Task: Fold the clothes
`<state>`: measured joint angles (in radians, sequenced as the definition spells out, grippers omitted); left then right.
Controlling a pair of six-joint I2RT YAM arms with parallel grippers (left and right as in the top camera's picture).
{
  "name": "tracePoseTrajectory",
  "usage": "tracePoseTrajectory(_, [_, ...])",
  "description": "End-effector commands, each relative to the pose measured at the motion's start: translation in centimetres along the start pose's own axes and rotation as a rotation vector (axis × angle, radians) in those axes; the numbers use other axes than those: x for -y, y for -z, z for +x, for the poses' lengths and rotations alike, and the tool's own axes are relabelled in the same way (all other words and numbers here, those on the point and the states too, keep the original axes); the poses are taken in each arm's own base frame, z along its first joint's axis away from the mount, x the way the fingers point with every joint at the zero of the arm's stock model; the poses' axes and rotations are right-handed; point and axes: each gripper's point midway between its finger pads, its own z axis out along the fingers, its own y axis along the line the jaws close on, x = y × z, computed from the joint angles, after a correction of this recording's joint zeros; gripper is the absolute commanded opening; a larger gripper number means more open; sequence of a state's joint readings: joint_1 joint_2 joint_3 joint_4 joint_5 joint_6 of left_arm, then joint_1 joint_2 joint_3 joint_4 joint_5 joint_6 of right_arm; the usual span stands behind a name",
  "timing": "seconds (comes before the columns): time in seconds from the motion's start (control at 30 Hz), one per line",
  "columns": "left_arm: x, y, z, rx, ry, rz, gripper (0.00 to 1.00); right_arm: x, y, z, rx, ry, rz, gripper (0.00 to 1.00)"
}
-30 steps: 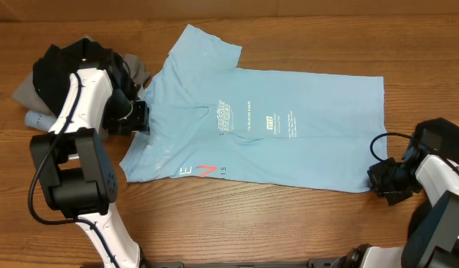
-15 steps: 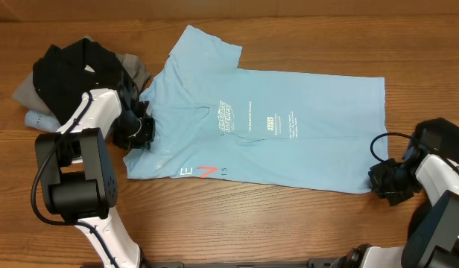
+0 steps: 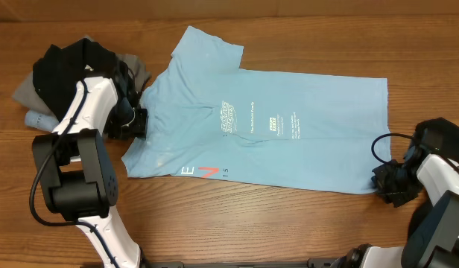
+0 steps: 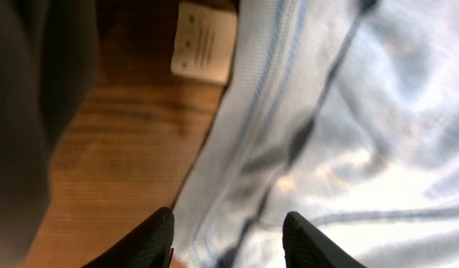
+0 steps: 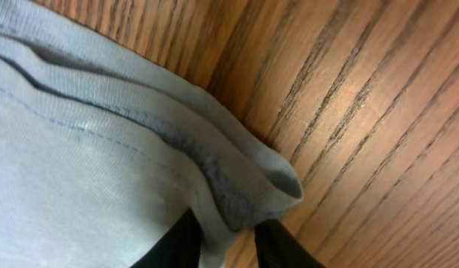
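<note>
Your right gripper (image 5: pixel 228 240) is at the near right, opening on the hem corner of the light-blue T-shirt (image 3: pixel 289 141). The wrist view shows the folded hem loose between its two parted fingers (image 5: pixel 186 242), with the bare wood table (image 3: pixel 289 223) beside it. Your left gripper (image 4: pixel 229 232) sits at the shirt's left end by the neck, jaws spread apart, with the collar edge lying loose between them. A white label (image 4: pixel 203 41) shows just past it. The T-shirt lies flat, print up, across the table centre, hem to the right, one sleeve pointing to the far edge. At far left is a pile right beside the shirt's shoulder: black piece (image 3: pixel 62 63), grey piece (image 3: pixel 21 93), denim-blue piece (image 3: pixel 36 117).
</note>
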<state>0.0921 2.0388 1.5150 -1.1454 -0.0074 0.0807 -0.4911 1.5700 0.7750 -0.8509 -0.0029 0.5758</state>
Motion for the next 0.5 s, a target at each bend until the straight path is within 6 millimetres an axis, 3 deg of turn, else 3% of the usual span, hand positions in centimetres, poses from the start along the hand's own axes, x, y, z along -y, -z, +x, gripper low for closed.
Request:
tracePoseTrajectory(0.0, [0.5,1.7,-0.6,0.012,-0.001,0.034,0.52,-2.4,1.4,-0.4,-0.022,0.063,-0.105,0.28])
tracePoseTrajectory(0.13, [2.7,2.6,0.8,-0.039,0.032,0.157,0.53,-4.6,4.9,-0.4,-0.015,0.133,-0.230,0.32])
tracePoseTrajectory(0.23, [3.0,2.3,1.6,-0.072,0.073,0.173,0.56,-7.5,7.4,1.8,-0.071,0.284,-0.430,0.43])
tracePoseTrajectory(0.3, [3.0,2.0,1.7,-0.078,0.091,0.172,0.58,-9.0,8.1,3.8,-0.124,0.392,-0.522,0.44])
tracePoseTrajectory(0.47, [2.7,0.4,1.4,-0.056,0.085,0.146,0.64,-10.7,7.3,5.9,-0.129,0.512,-0.525,0.43])
